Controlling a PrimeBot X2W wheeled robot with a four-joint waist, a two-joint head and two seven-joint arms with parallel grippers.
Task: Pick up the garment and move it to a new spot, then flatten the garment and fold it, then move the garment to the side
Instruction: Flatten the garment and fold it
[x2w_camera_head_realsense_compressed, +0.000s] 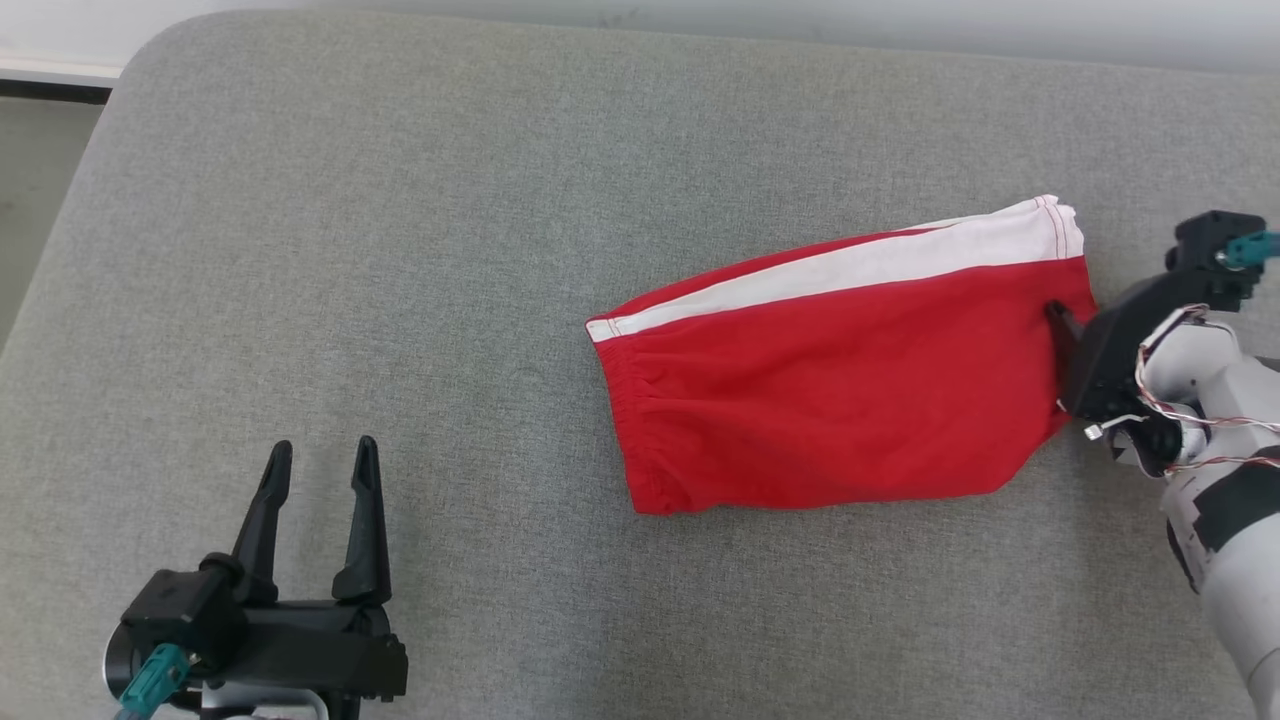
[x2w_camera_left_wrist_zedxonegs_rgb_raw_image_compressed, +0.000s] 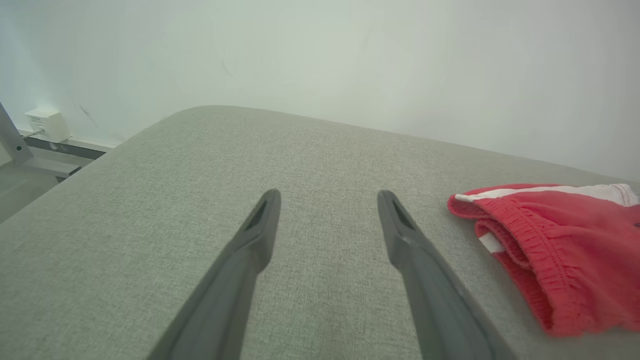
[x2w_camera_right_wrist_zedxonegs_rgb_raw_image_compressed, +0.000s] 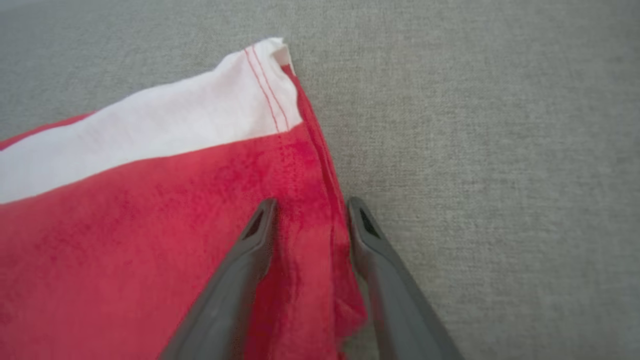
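Garment (x2w_camera_head_realsense_compressed: 840, 380) looks folded. My right tool (x2w_camera_right_wrist_zedxonegs_rgb_raw_image_compressed: 310, 207) is open around its hem, left tool (x2w_camera_head_realsense_compressed: 324, 448) open too. Moving it aside is left.

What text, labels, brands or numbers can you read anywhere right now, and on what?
No text is readable.
The red shorts show no print or tag, only a plain white stripe.
The white wall box has faint marks that are too small to read.
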